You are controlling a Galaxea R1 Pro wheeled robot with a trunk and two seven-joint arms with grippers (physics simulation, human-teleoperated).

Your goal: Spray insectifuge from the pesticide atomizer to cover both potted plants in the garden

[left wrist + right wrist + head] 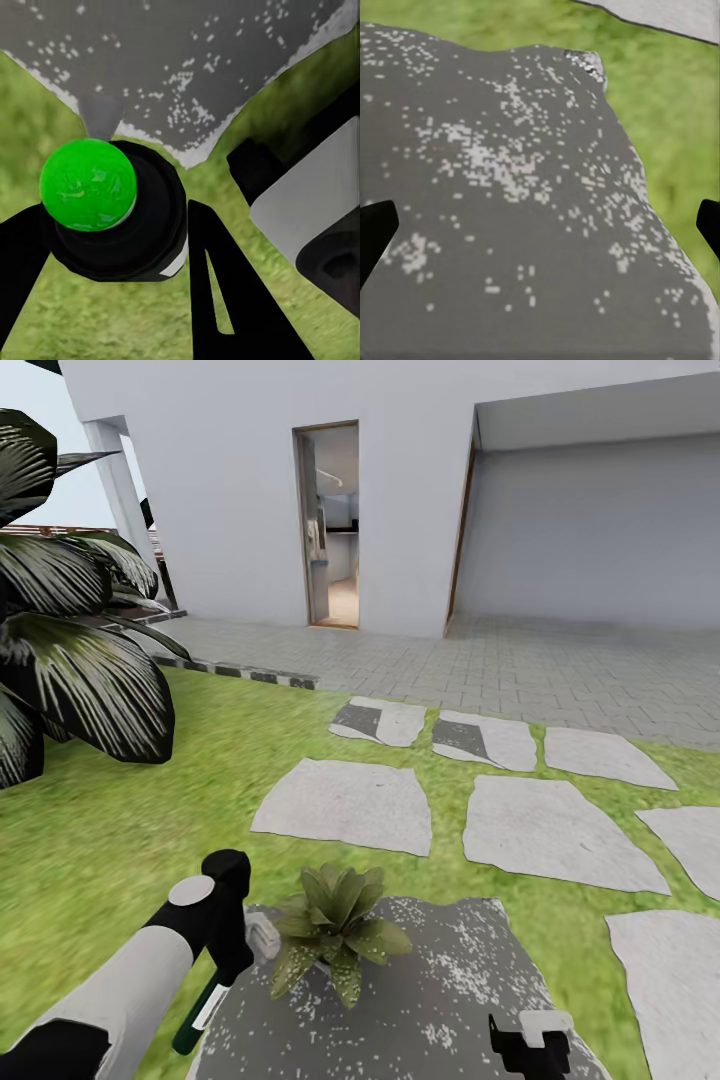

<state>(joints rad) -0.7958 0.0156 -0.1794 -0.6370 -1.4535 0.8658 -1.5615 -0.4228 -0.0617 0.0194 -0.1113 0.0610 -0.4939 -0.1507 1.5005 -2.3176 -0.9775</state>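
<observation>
In the head view, one potted plant (335,938), a low rosette of pointed speckled leaves, stands on a dark speckled stone slab (430,1000) just ahead of me. My left gripper (228,965) is shut on the pesticide atomizer (203,1010), a slim dark green bottle with a white label. Its white spray head (262,935) sits close beside the plant's leaves. The left wrist view shows the atomizer (120,225) end-on between the black fingers (225,300), over the slab's edge and grass. My right gripper (530,1042) hovers open over the same slab (510,187), nothing between its fingertips (373,234).
A large shrub (70,650) with white-striped leaves fills the left side. Pale stepping stones (345,805) cross the lawn (150,830) ahead. Beyond them lie grey paving (560,660) and a white house with an open doorway (332,525).
</observation>
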